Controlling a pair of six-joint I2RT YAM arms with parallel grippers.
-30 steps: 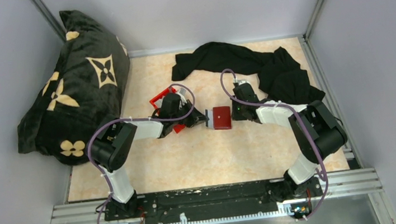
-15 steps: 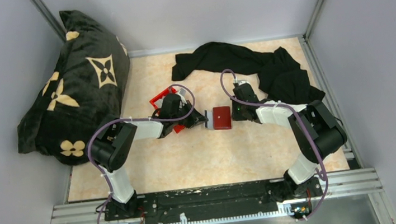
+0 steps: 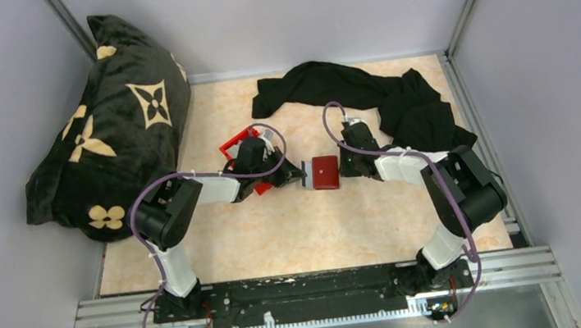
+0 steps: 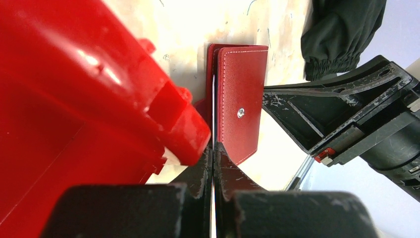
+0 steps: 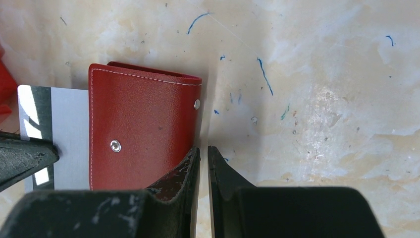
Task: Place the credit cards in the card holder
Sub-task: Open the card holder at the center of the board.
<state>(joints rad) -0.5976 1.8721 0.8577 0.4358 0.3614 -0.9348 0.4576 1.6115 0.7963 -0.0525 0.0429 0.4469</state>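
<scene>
The dark red card holder (image 3: 325, 172) lies on the table between my two grippers; its snap shows in the left wrist view (image 4: 240, 99) and the right wrist view (image 5: 143, 134). One pale grey credit card (image 5: 67, 129) sticks out of its left side. My left gripper (image 3: 302, 175) is shut on that card, which appears edge-on (image 4: 213, 109) running into the holder. My right gripper (image 5: 202, 153) is almost shut with only an empty slit. Its left finger (image 5: 183, 168) rests at the holder's right edge.
A bright red plastic bin (image 3: 238, 149) sits just behind my left wrist and fills the left of that wrist's view (image 4: 74, 99). Black clothing (image 3: 362, 94) lies at the back right. A dark patterned pillow (image 3: 105, 127) leans at the left wall.
</scene>
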